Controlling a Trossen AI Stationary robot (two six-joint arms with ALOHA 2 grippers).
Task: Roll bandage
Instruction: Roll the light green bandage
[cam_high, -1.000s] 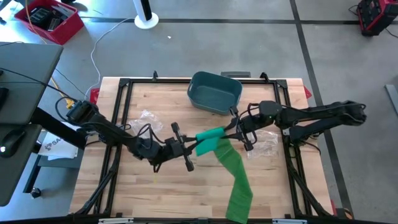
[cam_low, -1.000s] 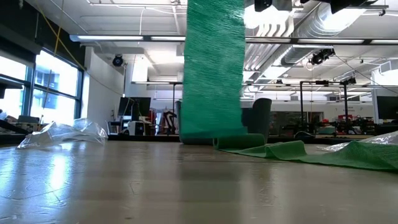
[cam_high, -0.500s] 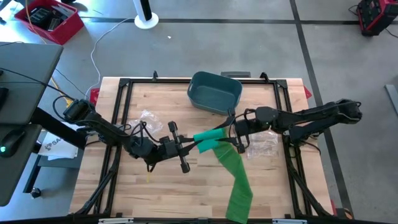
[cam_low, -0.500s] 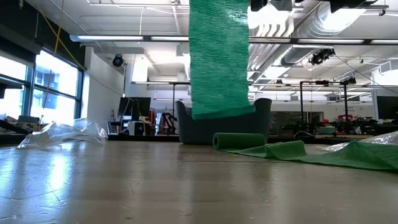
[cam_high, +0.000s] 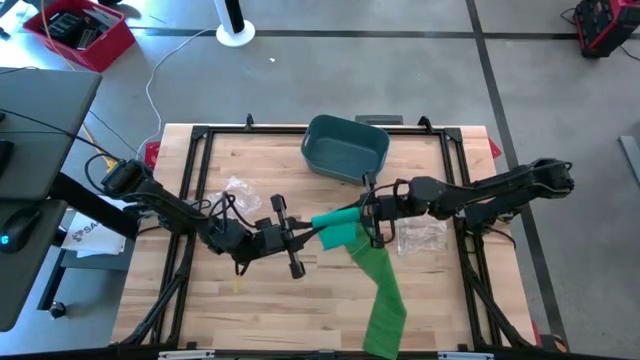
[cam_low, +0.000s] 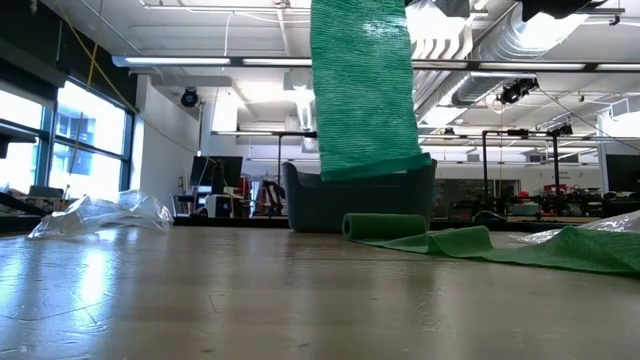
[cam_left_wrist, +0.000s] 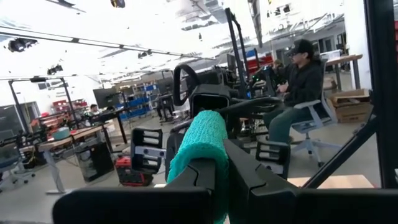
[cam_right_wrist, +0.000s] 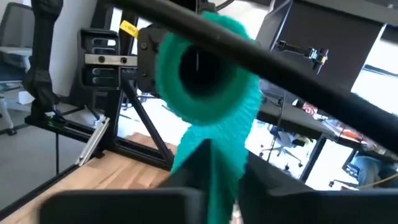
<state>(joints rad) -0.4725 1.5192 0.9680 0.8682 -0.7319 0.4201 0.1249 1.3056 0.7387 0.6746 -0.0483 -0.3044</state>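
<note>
The green bandage is partly rolled. Its roll (cam_high: 336, 217) is held up level over the table's middle between both grippers. From the roll a loose strip (cam_low: 362, 90) hangs down, and another green bandage lies on the table toward the near edge. My left gripper (cam_high: 312, 230) is shut on the roll's left end. My right gripper (cam_high: 364, 213) meets the right end; the right wrist view faces the hollow end of the roll (cam_right_wrist: 200, 73). My left gripper pinches the roll's left end (cam_left_wrist: 200, 146) between its two fingers, coming level from the table's left. The roll lies along the fingers and sticks out past them, lifted clear of the table. My right gripper comes level from the table's right. The strip (cam_right_wrist: 213, 163) just below the roll's right end passes between its two fingers. The roll stays above the fingers, clear of the table, and the strip hangs slack below.
A blue-grey bin (cam_high: 346, 150) stands at the far middle of the table. Clear plastic wrappers (cam_high: 425, 232) lie at the left (cam_high: 238, 188) and under the right arm. A person (cam_left_wrist: 300, 81) sits beyond the table.
My right gripper has moved toward the table's left, closing in on the roll's right end. In the low view the lower edge of the hanging strip has risen clear of the table, while the other bandage on the table stays put.
</note>
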